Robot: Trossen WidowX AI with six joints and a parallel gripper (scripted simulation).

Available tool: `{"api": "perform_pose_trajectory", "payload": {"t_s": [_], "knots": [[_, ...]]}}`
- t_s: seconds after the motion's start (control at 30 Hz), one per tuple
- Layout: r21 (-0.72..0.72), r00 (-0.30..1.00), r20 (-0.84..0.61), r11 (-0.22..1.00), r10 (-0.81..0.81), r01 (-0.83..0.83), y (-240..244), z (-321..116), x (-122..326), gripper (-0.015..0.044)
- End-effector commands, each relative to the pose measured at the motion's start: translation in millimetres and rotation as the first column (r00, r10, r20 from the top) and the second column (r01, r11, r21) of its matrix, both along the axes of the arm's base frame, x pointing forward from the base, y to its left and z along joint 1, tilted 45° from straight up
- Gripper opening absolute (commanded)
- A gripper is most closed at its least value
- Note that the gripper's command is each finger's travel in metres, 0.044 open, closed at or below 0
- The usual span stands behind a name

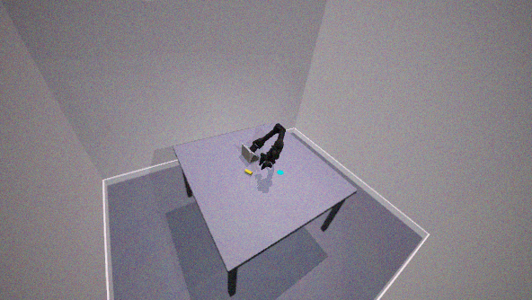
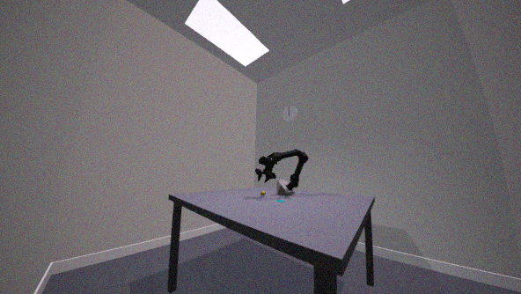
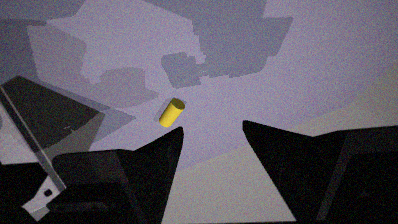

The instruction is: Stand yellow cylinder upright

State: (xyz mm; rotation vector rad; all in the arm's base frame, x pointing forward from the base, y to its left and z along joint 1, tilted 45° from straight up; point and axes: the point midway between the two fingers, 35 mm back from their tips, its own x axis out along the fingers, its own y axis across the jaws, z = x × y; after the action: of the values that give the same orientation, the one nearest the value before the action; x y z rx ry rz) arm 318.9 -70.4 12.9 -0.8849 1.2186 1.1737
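Observation:
The yellow tall cylinder (image 1: 248, 172) (image 2: 262, 194) (image 3: 172, 113) lies on its side on the table. In the wrist view it is slanted, beyond the left fingertip. The cyan circle (image 1: 280, 172) (image 2: 281, 201) lies flat on the table, to the right of the cylinder in the top and exterior views, with nothing on it. It is not seen in the wrist view. My gripper (image 2: 262, 180) (image 3: 212, 127) is open, with nothing between its fingers. It points down and hangs well above the table, over the area near the cylinder, touching nothing.
A grey angled panel (image 1: 248, 154) (image 2: 282, 187) (image 3: 50, 112) stands by the arm's base, behind the cylinder in the top view. The table (image 1: 252, 216) (image 2: 308, 220) carries the arm's shadow near the cylinder and circle.

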Motion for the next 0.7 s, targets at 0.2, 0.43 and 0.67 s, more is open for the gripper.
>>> {"api": "perform_pose_trajectory", "payload": {"t_s": [0.2, 0.43, 0.67], "knots": [[0.245, 0.863, -0.344, 0.851, -0.371, 0.464, -45, -34, -44, 0.0309], [0.302, 0.723, -0.5, 0.687, -0.476, 0.661, -63, -43, -62, 0.0309], [0.302, 0.723, -0.5, 0.687, -0.477, 0.661, -58, -49, -62, 0.0309]]}}
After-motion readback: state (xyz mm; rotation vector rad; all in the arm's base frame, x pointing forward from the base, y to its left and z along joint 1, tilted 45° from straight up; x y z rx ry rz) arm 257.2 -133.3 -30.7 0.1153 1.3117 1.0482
